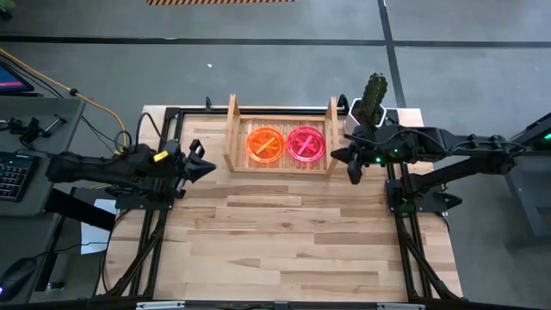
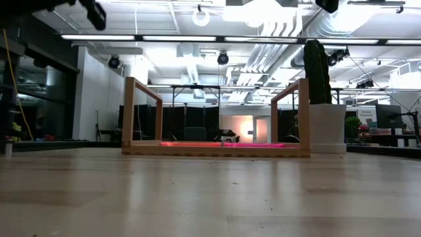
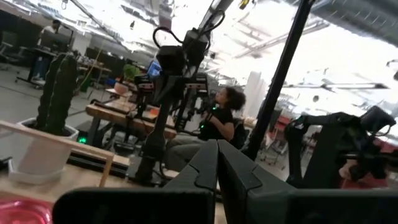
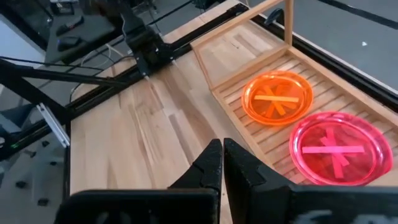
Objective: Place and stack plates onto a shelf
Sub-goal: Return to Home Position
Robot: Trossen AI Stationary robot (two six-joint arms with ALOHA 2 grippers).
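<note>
Table point(image 1: 284, 250): one, light wood top, and it carries everything you see listed here.

Arms: two, dark.
- The left gripper point(image 1: 209, 168) hangs over the tabletop's left edge. Its fingers point(image 3: 205, 165) are pressed together on nothing.
- The right gripper point(image 1: 337, 156) hangs by the right edge, just beside the shelf's right front corner. Its fingers point(image 4: 211, 165) are likewise pressed together and hold nothing.

Shelf point(image 1: 232, 133): one, pale wood with a slatted floor and two upright side boards. You find it at the middle of the tabletop's far edge, away from the low camera.

Cactus point(image 1: 374, 93): one, in a white pot point(image 2: 327, 128). It stands at the far right corner, just outside the shelf's right board.

Plates: two stacks, both on the shelf's slats between the boards and just beside each other.
- The orange plates point(image 1: 265, 143) take the left half.
- The pink plates point(image 1: 306, 143) take the right half.
- You cannot count the plates within either stack from these views.
</note>
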